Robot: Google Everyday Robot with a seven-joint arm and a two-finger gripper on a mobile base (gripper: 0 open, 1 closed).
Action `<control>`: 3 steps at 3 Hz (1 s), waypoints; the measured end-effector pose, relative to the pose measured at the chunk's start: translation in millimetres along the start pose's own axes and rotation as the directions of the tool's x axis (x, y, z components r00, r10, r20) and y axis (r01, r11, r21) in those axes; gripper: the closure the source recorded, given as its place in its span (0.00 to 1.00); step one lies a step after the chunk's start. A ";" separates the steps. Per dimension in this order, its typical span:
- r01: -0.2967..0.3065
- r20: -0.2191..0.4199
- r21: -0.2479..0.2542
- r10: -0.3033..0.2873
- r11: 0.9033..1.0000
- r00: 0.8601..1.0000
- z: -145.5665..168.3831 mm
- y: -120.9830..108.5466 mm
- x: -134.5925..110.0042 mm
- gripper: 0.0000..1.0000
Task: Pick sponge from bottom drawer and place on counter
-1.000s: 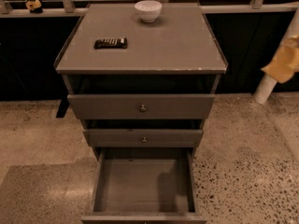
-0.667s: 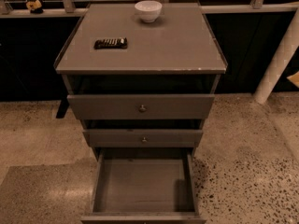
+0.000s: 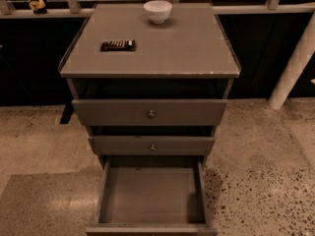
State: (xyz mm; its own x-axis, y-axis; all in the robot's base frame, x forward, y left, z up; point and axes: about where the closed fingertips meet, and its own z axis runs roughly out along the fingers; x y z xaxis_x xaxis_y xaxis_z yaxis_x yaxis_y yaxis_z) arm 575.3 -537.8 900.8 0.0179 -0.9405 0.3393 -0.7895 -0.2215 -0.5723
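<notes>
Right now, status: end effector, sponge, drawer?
End effector not in view. Wide grey bottom drawer open, no sponge visible inside. Flat grey counter holds white bowl and dark flat bar.

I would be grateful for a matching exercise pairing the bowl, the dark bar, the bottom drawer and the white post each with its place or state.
Things:
1. bowl
2. dark bar
3. bottom drawer
4. white post

Places or states:
A. pulled open, no sponge visible inside
B. back middle of the counter
C. far right of the view, slanted
D. left part of the counter

Pairs: 1-B, 2-D, 3-A, 4-C.

The pincer is not in view.
</notes>
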 end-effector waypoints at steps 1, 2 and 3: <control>0.071 0.097 0.066 -0.077 0.995 0.992 -9.6 -36.7 -24.5 1.00; 0.147 0.190 0.137 -0.172 0.980 0.967 -25.3 -71.9 -55.3 1.00; 0.124 0.169 0.115 -0.142 0.986 0.975 -30.9 -50.1 -32.3 1.00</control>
State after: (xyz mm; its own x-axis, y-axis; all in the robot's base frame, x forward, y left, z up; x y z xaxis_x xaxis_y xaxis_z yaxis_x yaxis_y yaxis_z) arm 595.4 -488.4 941.6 0.2337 -0.9293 0.2859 -0.7051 -0.3645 -0.6083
